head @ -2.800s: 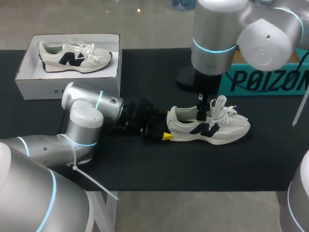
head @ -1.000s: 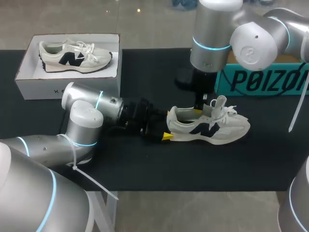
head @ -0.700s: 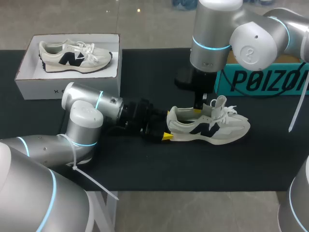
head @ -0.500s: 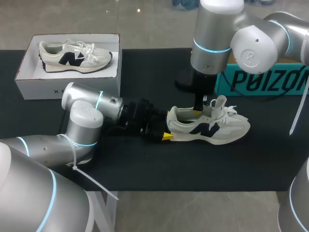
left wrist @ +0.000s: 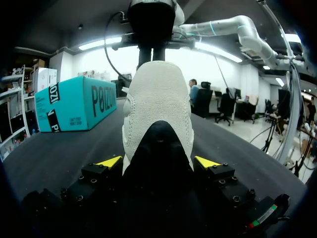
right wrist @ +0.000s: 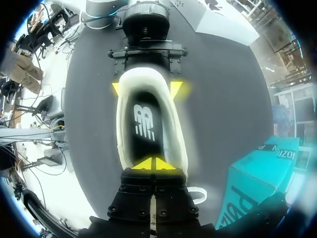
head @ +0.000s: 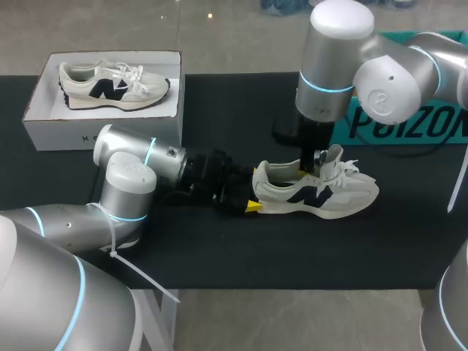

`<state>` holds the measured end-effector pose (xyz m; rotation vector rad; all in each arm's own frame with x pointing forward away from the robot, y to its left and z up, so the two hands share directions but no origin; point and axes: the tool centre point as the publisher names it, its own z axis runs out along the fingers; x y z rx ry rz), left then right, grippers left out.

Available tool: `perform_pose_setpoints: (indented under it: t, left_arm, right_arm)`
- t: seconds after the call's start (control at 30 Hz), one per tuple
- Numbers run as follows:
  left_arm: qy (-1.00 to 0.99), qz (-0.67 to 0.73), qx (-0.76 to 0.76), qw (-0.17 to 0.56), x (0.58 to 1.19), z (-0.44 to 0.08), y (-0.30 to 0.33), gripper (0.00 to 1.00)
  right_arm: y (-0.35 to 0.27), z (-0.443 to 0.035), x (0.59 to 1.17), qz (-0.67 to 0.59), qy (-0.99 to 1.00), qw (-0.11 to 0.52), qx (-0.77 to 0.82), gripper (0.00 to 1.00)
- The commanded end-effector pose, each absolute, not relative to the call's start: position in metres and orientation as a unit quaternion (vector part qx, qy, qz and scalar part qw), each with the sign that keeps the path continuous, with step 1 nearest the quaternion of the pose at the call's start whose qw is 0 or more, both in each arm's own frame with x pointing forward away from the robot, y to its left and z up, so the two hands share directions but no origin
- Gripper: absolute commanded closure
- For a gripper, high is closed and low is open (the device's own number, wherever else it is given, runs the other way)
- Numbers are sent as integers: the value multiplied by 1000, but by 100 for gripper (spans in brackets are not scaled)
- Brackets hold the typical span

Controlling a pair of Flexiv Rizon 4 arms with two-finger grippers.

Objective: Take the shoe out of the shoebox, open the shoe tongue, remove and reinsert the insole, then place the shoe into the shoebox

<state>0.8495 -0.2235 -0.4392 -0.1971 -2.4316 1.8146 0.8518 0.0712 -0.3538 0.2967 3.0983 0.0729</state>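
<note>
A teal box (head: 431, 128) stands on the black table (head: 219, 248).

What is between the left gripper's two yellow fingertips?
The heel of the shoe sits there, the left gripper shut on it, clearest in the left wrist view.

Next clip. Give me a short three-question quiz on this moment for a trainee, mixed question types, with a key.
1. True or false: the shoebox is empty.
2. Which part of the shoe on the table sits between the fingers of the left gripper, touched from both sides? A. toe B. heel C. laces
3. Fill in: the fingers of the right gripper, at the shoe's opening, are ___ (open or shut).
Key: 1 false, a second shoe lies in it. 2 B. 3 shut.
</note>
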Motion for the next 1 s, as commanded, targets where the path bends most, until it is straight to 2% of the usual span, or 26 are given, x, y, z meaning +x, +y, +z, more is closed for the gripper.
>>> perform_pose_setpoints:
  t: [0.03, 0.43, 0.97, 1.0]
  left_arm:
    - [-798, 596, -65, 51, 850, -444, -225, 100]
    - [-798, 596, -65, 51, 850, -444, -225, 100]
    - [-798, 596, -65, 51, 850, -444, -225, 100]
    - [-798, 596, -65, 51, 850, -444, -225, 100]
  right_arm:
    - [71, -362, 863, 18, 995, 13, 98, 100]
    - [66, -373, 880, 0, 994, 18, 109, 100]
    - [74, -382, 870, -23, 995, 14, 101, 100]
    - [74, -384, 868, -22, 995, 13, 100, 94]
